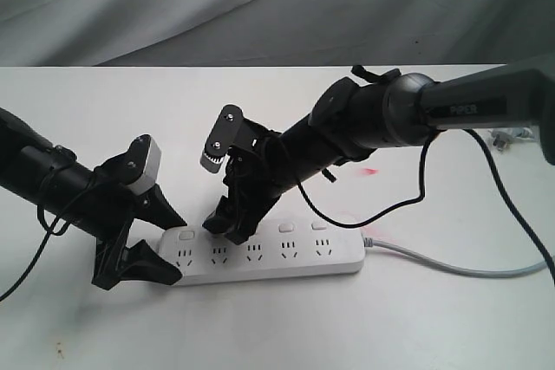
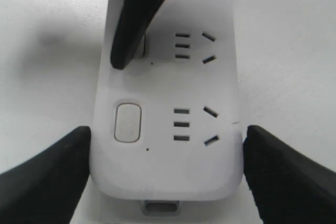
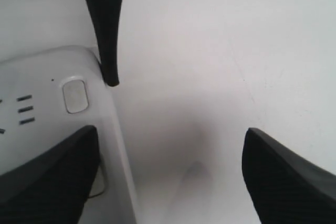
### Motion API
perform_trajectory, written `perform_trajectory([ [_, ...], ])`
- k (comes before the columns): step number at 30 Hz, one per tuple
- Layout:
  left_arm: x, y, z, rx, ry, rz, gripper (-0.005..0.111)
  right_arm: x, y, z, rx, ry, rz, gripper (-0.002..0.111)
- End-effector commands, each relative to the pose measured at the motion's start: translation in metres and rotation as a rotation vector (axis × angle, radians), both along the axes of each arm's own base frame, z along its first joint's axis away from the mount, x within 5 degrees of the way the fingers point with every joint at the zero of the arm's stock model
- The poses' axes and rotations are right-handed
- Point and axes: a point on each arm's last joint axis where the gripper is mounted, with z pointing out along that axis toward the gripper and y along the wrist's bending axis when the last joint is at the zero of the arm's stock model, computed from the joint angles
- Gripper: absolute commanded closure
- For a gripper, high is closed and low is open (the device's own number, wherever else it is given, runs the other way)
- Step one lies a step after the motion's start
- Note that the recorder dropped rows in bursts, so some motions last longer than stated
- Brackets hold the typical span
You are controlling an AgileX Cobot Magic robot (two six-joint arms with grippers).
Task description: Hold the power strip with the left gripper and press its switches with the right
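The white power strip [image 1: 286, 257] lies lengthwise on the table, its grey cord [image 1: 451, 264] trailing right. My left gripper [image 1: 169, 244] straddles the strip's left end [image 2: 168, 171], and both black fingers [image 2: 47, 177] rest against its sides. The first switch [image 2: 128, 123] sits just ahead of those fingers. My right gripper [image 1: 231, 227] stands open above the strip's back edge. One of its fingers [image 2: 131, 24] comes down on the second switch, mostly covering it. In the right wrist view that finger [image 3: 47, 177] is over the strip [image 3: 37, 77], the other finger over bare table.
The right arm's black cable [image 1: 381, 210] loops down over the strip's right part. A small grey plug [image 1: 503, 138] lies at the far right of the white table [image 1: 277, 327]. A grey cloth backdrop [image 1: 260, 6] hangs behind the table.
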Motion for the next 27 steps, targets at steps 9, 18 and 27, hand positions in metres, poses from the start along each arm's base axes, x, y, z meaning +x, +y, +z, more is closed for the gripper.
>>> perform_trajectory([
  [9,-0.001,0.0,-0.002,0.024,-0.009,-0.026,0.059,0.01,-0.037,0.093,0.135,-0.173,0.015,0.038],
  [18,-0.001,0.0,-0.002,0.024,-0.009,-0.026,0.059,0.011,-0.068,0.084,0.113,-0.1,0.027,0.038],
  [27,-0.001,0.0,-0.002,0.024,-0.009,-0.026,0.059,0.006,-0.063,0.038,0.126,0.016,0.012,0.038],
])
